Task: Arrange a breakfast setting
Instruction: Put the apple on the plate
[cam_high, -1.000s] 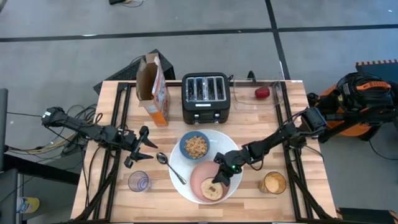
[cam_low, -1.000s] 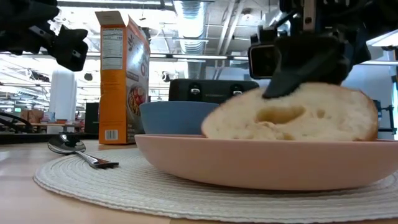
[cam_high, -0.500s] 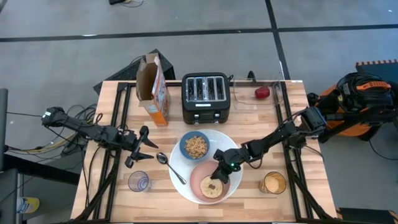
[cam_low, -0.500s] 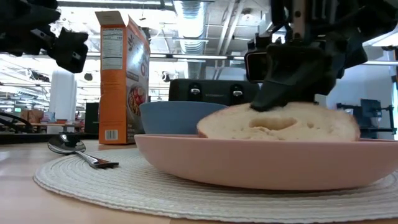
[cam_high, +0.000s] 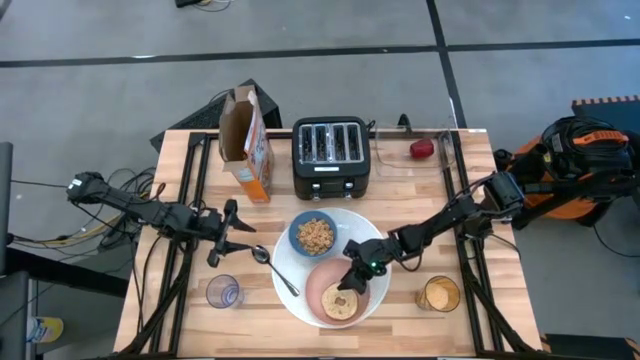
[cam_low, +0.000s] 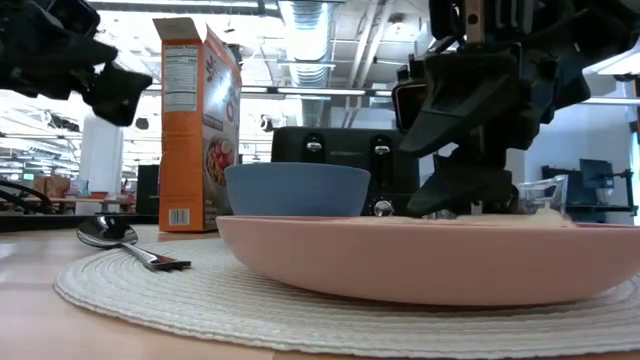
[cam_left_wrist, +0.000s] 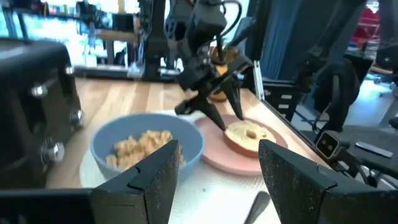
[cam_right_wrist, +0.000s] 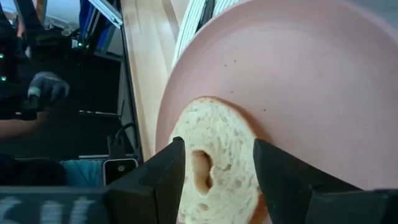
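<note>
Lowered from its tilt, the bagel half (cam_high: 342, 304) now lies flat on the small pink plate (cam_high: 318, 290); the right gripper (cam_high: 350, 287), fingers spread, has let go, so this item looks placed.

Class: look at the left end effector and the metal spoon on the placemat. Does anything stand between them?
Nothing visible does. The left end effector hovers open just beside the metal spoon, whose bowl end faces it just off the white placemat; the blue cereal bowl sits past the spoon.
</note>
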